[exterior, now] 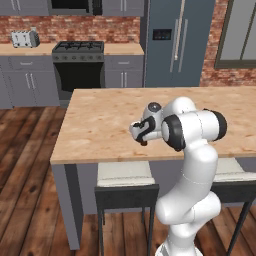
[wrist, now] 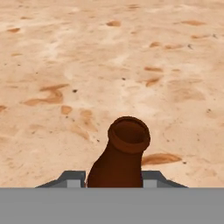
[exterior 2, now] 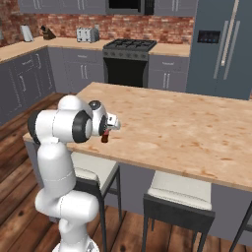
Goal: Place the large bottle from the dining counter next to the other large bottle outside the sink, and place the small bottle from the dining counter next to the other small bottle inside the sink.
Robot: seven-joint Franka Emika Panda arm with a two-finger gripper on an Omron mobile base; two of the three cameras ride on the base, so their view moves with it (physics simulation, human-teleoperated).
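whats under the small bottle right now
Under the small bottle lies the bare wooden top of the dining counter. The hand is shut on its body, so its base, and whether it touches the wood, is hidden.

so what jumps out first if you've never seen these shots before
The white robot arm rears up in front of the long light wooden dining counter, its hand bent down over the near part of the top. In the hand view a tiny brown bottle with an open round mouth sits right between the jaws, which have closed in on it. Behind stand a black stove and a tall grey fridge against the brick wall.
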